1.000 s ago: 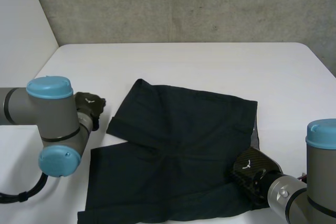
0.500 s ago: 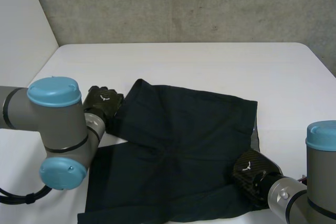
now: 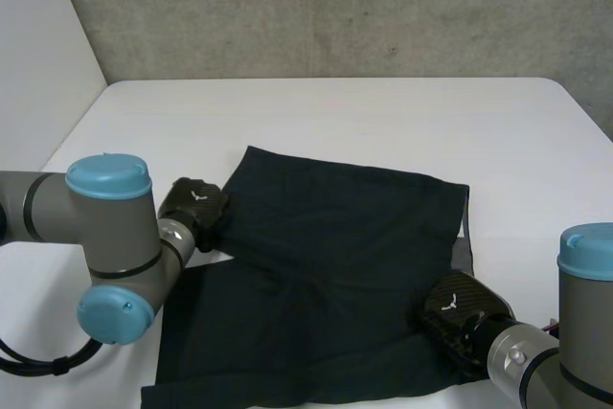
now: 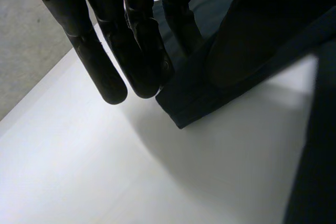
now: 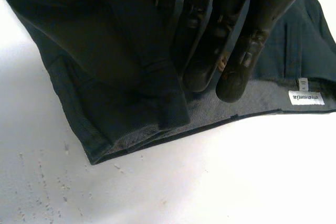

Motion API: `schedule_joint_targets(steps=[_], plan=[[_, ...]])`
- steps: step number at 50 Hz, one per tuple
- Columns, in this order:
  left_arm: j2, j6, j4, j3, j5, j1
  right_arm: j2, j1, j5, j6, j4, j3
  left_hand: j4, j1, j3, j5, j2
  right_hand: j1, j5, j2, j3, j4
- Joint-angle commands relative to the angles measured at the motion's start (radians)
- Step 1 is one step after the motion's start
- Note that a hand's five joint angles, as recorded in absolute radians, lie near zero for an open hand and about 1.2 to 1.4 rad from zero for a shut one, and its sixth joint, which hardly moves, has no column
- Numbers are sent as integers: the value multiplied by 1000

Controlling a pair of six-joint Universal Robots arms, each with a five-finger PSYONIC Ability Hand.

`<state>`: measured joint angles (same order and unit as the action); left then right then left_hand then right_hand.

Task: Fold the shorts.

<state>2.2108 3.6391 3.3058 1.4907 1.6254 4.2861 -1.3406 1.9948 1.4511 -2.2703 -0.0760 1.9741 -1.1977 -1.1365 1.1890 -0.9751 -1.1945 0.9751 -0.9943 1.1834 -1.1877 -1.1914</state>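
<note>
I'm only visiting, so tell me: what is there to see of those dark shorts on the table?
The shorts are dark, thin-looking cloth. They lie spread mostly flat on the white table, lightly creased and seemingly not yet folded, with the legs toward the left arm. A greyer inner side shows along the waistband, with a small white label sewn in. The left robot hand pinches one leg's hem corner, slightly raised; the right robot hand pinches a waistband corner.

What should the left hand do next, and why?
Probably secure a grip on the leg hem corner, then lift. The left hand sits right at that corner of the shorts, which lie spread on the table; the right hand is at the near waistband corner. Whether the left hand holds cloth yet I cannot tell.
</note>
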Motion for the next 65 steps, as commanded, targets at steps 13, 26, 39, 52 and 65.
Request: schedule_joint_targets(steps=[13, 26, 39, 52, 65], plan=[[-17, 3, -2, 17, 111, -5, -2, 1, 0, -8, 1, 0, 620, 559, -611, 572, 617, 421, -227, 213, -209, -205], [-321, -71, -31, 157, 114, -8, -3, -1, 0, -52, 19, -6, 611, 550, -603, 563, 608, 421, -227, 213, -209, -205], [-563, -292, -475, 373, 42, -147, -5, -17, 0, -118, 36, -21, 617, 556, -608, 569, 614, 421, -227, 213, -209, -205], [-452, -257, -328, 484, 63, -160, -9, -19, 2, -118, 36, -21, 366, 305, -358, 318, 363, 421, -227, 213, -209, -205], [-389, -126, -45, 220, 119, -155, -74, -19, 8, -112, 27, -176, -199, -260, 207, -247, -202, 421, -227, 213, -209, -205]])
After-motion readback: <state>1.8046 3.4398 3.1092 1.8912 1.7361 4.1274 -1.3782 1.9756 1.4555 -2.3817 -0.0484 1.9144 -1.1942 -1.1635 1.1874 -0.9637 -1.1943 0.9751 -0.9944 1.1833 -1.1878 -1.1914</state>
